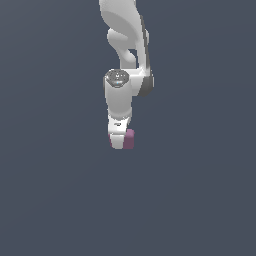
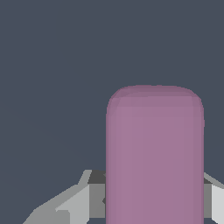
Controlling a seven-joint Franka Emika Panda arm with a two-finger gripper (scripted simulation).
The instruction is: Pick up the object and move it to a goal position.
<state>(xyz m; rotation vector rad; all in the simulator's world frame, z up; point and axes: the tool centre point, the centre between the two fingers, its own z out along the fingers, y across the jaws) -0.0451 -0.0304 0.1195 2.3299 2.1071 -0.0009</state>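
Note:
The object is a small mauve-pink rounded block [image 1: 129,139]. In the exterior view it sits at the tip of my white gripper [image 1: 119,141], mostly hidden behind the near finger, with only its side toward the exterior view's right showing. In the wrist view the block [image 2: 155,157] fills the middle and stands between my grey fingers [image 2: 74,203], which press against its two sides. My gripper is shut on the block. The arm hangs down from the top of the exterior view.
A plain dark grey-blue surface [image 1: 50,190] fills both views. No other objects, edges or goal marker show.

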